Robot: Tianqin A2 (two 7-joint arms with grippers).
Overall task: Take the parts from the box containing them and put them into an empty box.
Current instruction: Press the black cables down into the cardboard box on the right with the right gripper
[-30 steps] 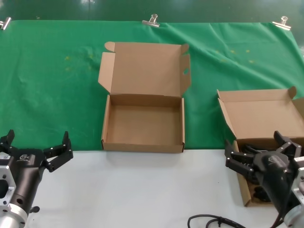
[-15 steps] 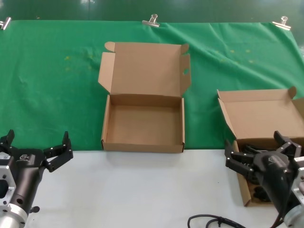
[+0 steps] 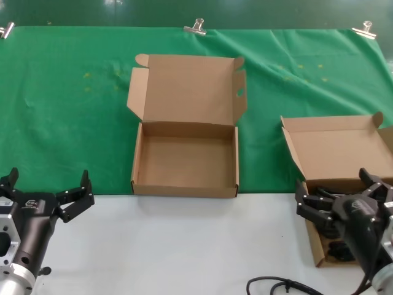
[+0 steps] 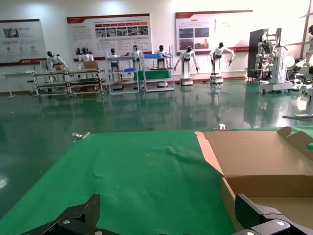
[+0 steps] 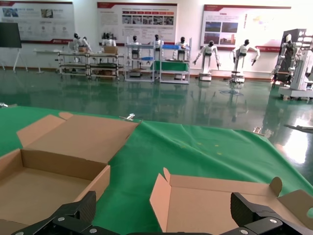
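The empty box stands open at the middle of the green cloth, with a small oval hole in its right lid flap. It also shows in the left wrist view and the right wrist view. The box containing the parts stands open at the right and also shows in the right wrist view. Black power cables lie in its tray, partly hidden by my arm. My right gripper is open and empty above that tray's left part. My left gripper is open and empty, parked at the front left.
A green cloth covers the back of the table and is held by metal clips. The front strip is white tabletop. My right arm's black cable hangs over it at the front right.
My right gripper has shifted slightly to the right over the box with the cables. The left arm and both boxes have not moved.
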